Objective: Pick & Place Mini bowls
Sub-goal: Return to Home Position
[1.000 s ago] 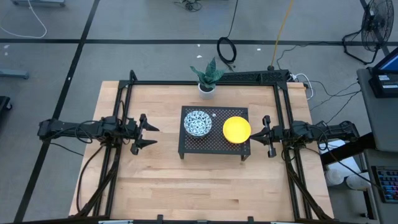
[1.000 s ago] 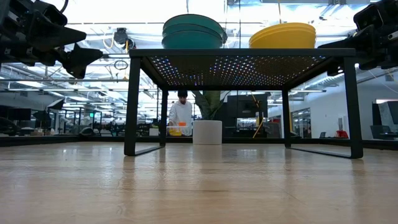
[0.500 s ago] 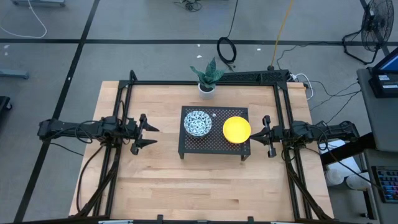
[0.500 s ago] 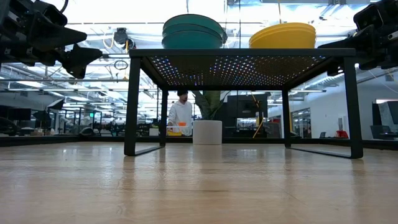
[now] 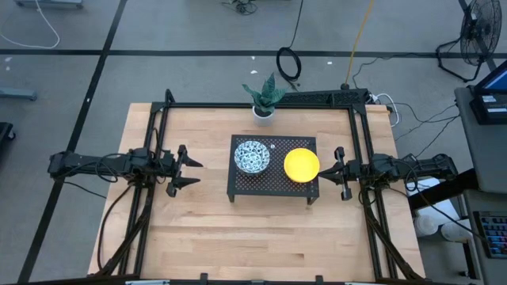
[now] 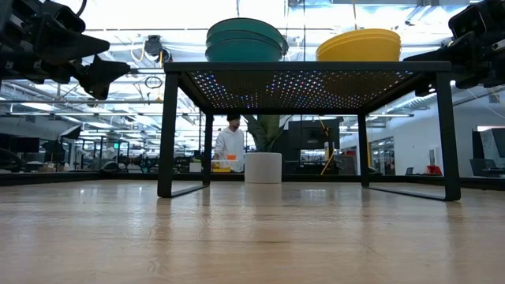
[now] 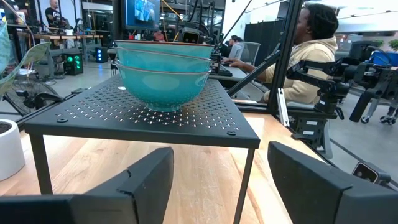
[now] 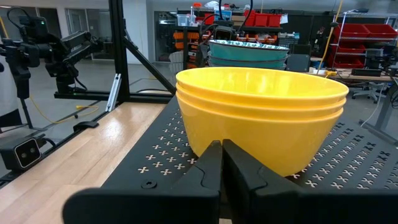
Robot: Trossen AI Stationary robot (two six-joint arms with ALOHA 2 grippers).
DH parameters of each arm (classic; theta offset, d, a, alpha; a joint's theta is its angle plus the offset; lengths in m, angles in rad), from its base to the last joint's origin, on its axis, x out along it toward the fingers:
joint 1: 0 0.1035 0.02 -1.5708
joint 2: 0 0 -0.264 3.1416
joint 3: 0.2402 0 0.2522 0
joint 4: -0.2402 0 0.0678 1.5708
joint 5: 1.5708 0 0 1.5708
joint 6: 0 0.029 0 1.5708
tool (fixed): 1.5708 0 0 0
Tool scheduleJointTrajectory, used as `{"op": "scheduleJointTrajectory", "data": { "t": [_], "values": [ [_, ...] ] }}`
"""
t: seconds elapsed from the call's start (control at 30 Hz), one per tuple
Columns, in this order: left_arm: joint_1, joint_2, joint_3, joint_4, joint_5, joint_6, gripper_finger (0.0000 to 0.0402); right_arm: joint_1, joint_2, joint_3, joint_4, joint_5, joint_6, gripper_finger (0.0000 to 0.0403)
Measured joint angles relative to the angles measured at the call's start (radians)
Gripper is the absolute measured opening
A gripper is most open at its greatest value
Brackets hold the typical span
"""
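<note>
- The left gripper hangs over the left part of the table, fingers spread wide and holding nothing; it points at the shelf, well apart from the shelf's left edge, with bare wood between.
- The right gripper has its fingers pressed together on nothing; its tip is just beside the shelf's right edge, about level with the shelf top in the low view.
- The blue patterned bowls, nested in one stack, stand on the shelf's left half, about midway between its front and back edges.
- The yellow bowls, also nested, stand on the right half; the stack's rim reaches the shelf's right edge, close in front of the right gripper.
- The two stacks are apart; a strip of perforated top shows between them.
- The shelf stands on legs, open underneath; the white plant pot stands just behind its back edge, near the table's back edge.
</note>
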Motion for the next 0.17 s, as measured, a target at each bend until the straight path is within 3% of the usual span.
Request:
{"op": "scheduleJointTrajectory", "data": {
  "t": [0.17],
  "values": [
    [0.000, 0.000, 0.000, 0.000, 0.000, 0.000, 0.0250, 0.000, 0.000, 0.000, 0.000, 0.000, 0.000, 0.0000]
  ]
}}
